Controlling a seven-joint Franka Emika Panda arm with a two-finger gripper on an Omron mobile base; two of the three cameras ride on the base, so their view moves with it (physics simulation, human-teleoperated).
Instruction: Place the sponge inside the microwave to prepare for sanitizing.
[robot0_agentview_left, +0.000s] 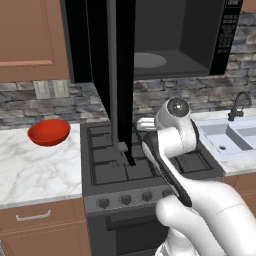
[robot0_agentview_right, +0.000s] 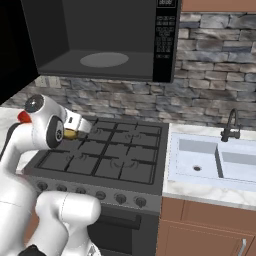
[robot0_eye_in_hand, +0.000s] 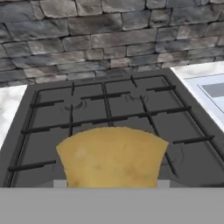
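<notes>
The yellow-tan sponge (robot0_eye_in_hand: 112, 158) fills the lower middle of the hand view, pinched between my fingers and hanging above the black gas stove (robot0_eye_in_hand: 109, 113). From the right base view my gripper (robot0_agentview_right: 74, 131) is shut on the sponge (robot0_agentview_right: 69, 134) over the stove's left burners, well below the microwave (robot0_agentview_right: 100, 45). The microwave's tall dark door (robot0_agentview_left: 120, 75) stands swung open, showing the grey cavity and round plate (robot0_agentview_right: 104, 59). In the left base view the hand (robot0_agentview_left: 146, 124) is in plain view just right of that door.
A red bowl (robot0_agentview_left: 48, 132) sits on the marble counter left of the stove. A sink (robot0_agentview_right: 215, 160) with a dark faucet (robot0_agentview_right: 230, 125) lies to the right. The open door hangs down over the stove's left half.
</notes>
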